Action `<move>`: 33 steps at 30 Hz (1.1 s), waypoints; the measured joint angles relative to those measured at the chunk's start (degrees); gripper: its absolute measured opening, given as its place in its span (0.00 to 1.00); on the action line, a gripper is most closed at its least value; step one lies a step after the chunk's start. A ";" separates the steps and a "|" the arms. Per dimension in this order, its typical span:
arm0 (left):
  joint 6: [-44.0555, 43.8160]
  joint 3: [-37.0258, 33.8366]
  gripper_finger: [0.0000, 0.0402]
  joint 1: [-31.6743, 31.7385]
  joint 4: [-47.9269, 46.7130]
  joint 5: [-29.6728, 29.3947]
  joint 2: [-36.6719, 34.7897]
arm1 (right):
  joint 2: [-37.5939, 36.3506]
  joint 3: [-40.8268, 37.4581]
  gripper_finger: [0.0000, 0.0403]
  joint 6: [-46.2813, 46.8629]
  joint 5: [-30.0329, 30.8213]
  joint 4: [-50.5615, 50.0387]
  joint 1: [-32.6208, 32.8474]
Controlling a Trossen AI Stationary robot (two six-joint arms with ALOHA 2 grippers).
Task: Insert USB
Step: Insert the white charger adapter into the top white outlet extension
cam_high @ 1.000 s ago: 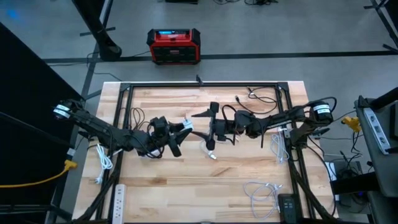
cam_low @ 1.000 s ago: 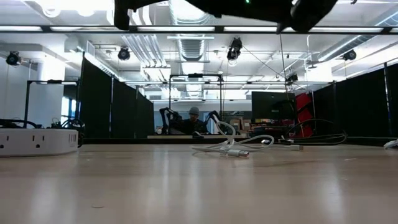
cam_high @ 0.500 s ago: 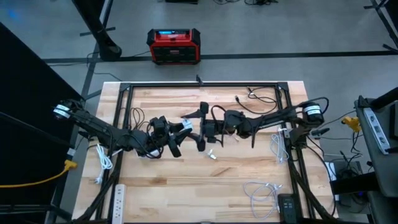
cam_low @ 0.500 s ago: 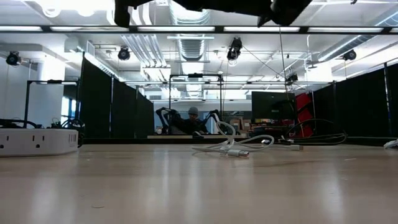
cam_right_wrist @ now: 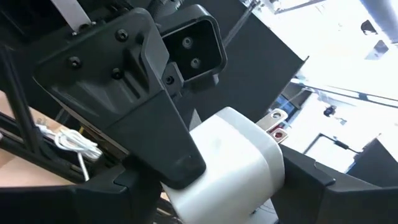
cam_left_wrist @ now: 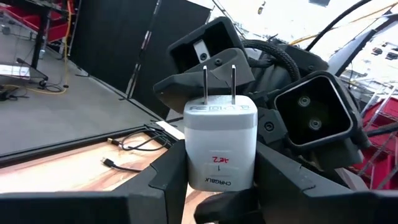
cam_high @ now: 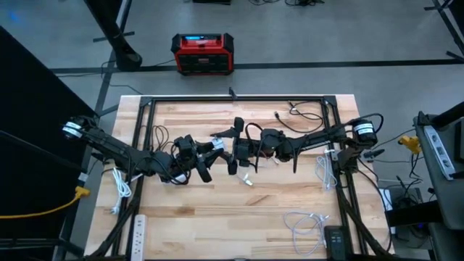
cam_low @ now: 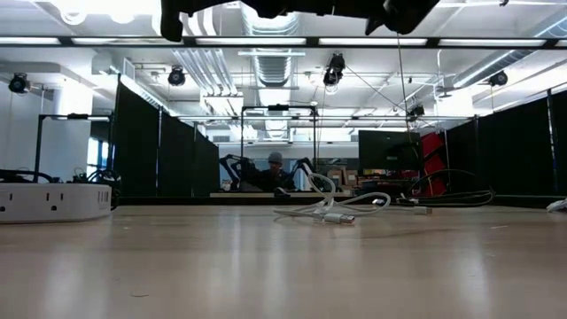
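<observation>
Both arms meet mid-air over the bench [cam_high: 290, 203] centre, seen from the high view. Left gripper [cam_left_wrist: 217, 186] pinches a white USB wall charger [cam_left_wrist: 219, 144], one finger [cam_left_wrist: 168, 177] on each side of the body, prongs pointing across the line between the arms. In the high view the charger [cam_high: 217, 148] sits at the left gripper's tip, roughly at 3 o'clock from the left wrist. Right gripper [cam_high: 237, 151] is just beside it at 3 o'clock from the charger, nearly touching; in the right wrist view the charger [cam_right_wrist: 227, 162] fills the space between the spread fingers [cam_right_wrist: 149, 106], and I cannot tell whether they actually contact it. The right gripper reads as wide apart, not clamped. No plug is visible in it. The white USB cable [cam_high: 245, 174] lies on the bench just below the two grippers, at about 6 o'clock from them, its connector end [cam_low: 341, 218] resting flat in the low view, well apart from the charger above. Key relation: the charger's long axis runs across the line between the two arms, while the cable is down on the wood, nearer the right gripper. Judgement: the right arm likely needs to drop to the cable plug next; charger port side is not visible. A power strip [cam_low: 53, 200] sits at the bench edge.
</observation>
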 joint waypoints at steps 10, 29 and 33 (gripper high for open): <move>0.31 -0.04 0.35 -2.23 -0.79 -5.08 0.00 | -0.15 0.00 0.58 -3.27 6.23 -0.94 1.45; -0.11 -0.11 0.35 -2.75 -1.18 -7.48 -0.17 | -0.57 -0.07 0.54 -5.71 11.20 -2.56 2.70; -0.32 -0.13 0.35 -2.78 -1.35 -7.48 -0.17 | -0.57 -0.07 0.54 -6.63 11.34 -2.81 2.81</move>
